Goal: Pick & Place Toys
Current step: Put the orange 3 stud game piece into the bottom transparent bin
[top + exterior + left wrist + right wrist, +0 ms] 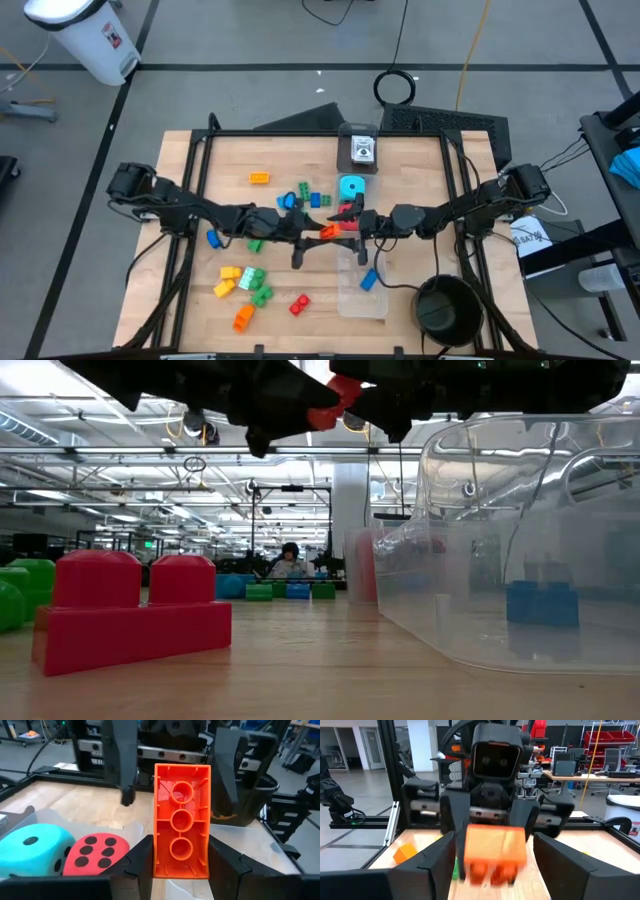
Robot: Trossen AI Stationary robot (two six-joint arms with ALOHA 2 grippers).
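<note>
An orange brick [181, 815] hangs above the table's middle, shut in my left gripper [180, 857], which reaches in level from the left. My right gripper [495, 870] faces it from the right, open, with one finger on either side of the brick's free end [495, 845] and a gap on each side. Beside them on the table lie a red die [97, 855] and a cyan die [32, 850]. Loose bricks lie on the table's left half: yellow and green ones [248, 280], a red one [299, 304] and an orange one [259, 178]. My left gripper pinches the orange brick's two long sides [151, 862] between its two fingers, at the end nearest the wrist. The fingers come level from the table's left and lie along the brick. The brick is lifted clear, hollow underside up, its free end jutting toward my right gripper.
A clear box [362, 290] with a blue brick [368, 280] inside stands just nearer than the grippers. A black bowl [445, 305] is at the near right. A dark box [358, 148] sits at the far edge. A red brick [130, 610] lies close to the low camera.
</note>
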